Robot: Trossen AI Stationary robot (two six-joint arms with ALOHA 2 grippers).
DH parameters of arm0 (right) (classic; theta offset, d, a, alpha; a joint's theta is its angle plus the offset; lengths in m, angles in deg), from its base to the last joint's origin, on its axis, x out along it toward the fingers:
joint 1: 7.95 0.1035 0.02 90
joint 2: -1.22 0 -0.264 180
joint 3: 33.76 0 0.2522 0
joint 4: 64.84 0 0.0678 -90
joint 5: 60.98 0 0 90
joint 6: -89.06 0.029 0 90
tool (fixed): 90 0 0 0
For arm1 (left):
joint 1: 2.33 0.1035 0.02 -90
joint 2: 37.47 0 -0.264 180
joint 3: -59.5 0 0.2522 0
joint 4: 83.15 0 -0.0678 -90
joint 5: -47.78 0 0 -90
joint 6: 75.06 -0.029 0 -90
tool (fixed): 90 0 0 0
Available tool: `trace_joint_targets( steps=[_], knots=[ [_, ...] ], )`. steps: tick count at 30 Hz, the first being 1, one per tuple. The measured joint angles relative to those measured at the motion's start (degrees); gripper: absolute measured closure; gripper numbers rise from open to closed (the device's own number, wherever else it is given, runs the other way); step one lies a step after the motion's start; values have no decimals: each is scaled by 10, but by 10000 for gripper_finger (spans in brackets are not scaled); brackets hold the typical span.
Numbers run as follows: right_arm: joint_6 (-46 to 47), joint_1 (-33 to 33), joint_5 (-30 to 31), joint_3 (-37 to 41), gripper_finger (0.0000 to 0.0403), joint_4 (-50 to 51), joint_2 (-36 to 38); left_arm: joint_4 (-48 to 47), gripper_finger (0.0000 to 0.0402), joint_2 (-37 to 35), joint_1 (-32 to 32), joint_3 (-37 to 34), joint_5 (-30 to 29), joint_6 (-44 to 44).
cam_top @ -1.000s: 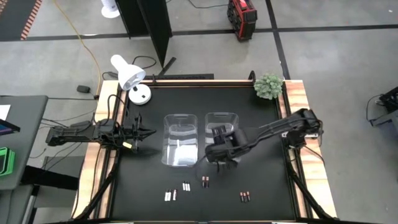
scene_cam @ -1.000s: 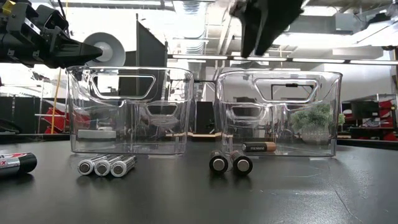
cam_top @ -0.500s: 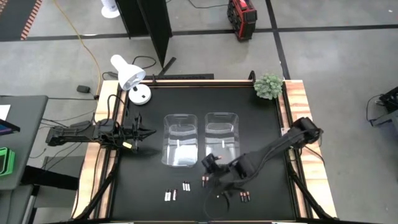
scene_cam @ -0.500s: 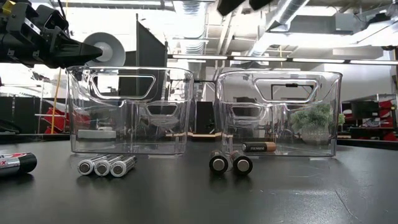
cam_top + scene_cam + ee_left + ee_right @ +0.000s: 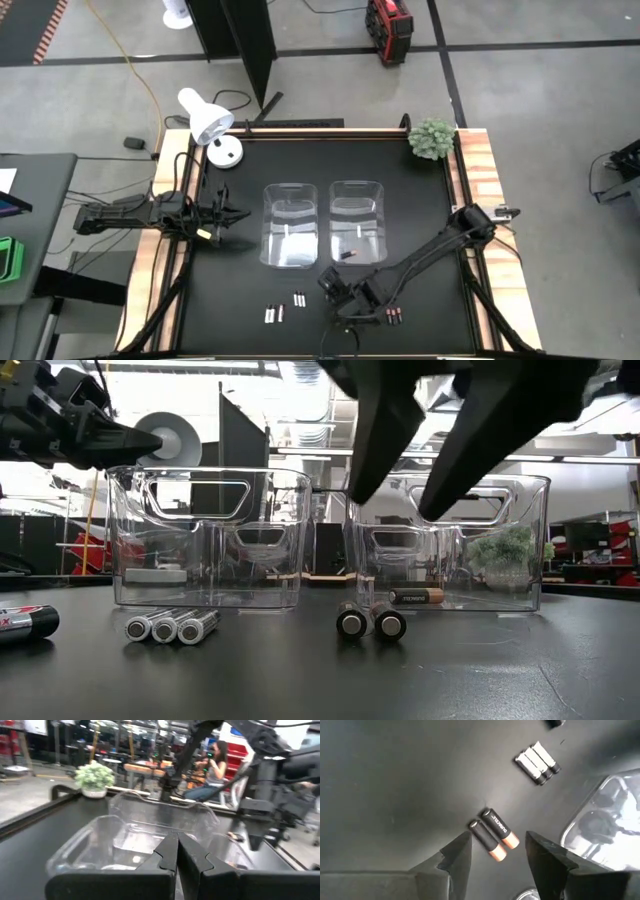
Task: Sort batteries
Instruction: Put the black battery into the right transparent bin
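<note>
Two dark batteries with copper ends (image 5: 495, 835) lie side by side on the black table, in front of the right clear bin (image 5: 445, 540). My right gripper (image 5: 499, 840) hangs open above them, slanting down, one finger on either side and apart from them. Three silver batteries (image 5: 168, 627) lie in front of the left bin (image 5: 205, 540). Another dark pair (image 5: 393, 316) lies near the front edge. One copper-ended battery (image 5: 418, 596) rests inside the right bin. My left gripper (image 5: 235, 213) waits shut and level at the table's left.
A dark battery with red print (image 5: 25, 622) lies at the near left. A white lamp (image 5: 205, 120) stands at the far left corner and a small plant (image 5: 432, 137) at the far right. A person (image 5: 216, 760) sits in the room beyond the table.
My right gripper has swung from above the right bin toward the table's near edge and sunk lower, rolling its wrist as it went. It now hangs over the two dark batteries in front of that bin. No battery has moved.
</note>
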Motion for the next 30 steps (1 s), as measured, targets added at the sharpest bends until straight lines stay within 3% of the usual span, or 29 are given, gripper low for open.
trace_joint_targets(
  steps=[12,30],
  knots=[
    [-22,-12,-40,0,228,5,-29,-2,401,0,-11,0,48,0],
    [-93,-29,-43,-2,228,7,-68,2,401,11,-24,0,41,-10]
  ],
)
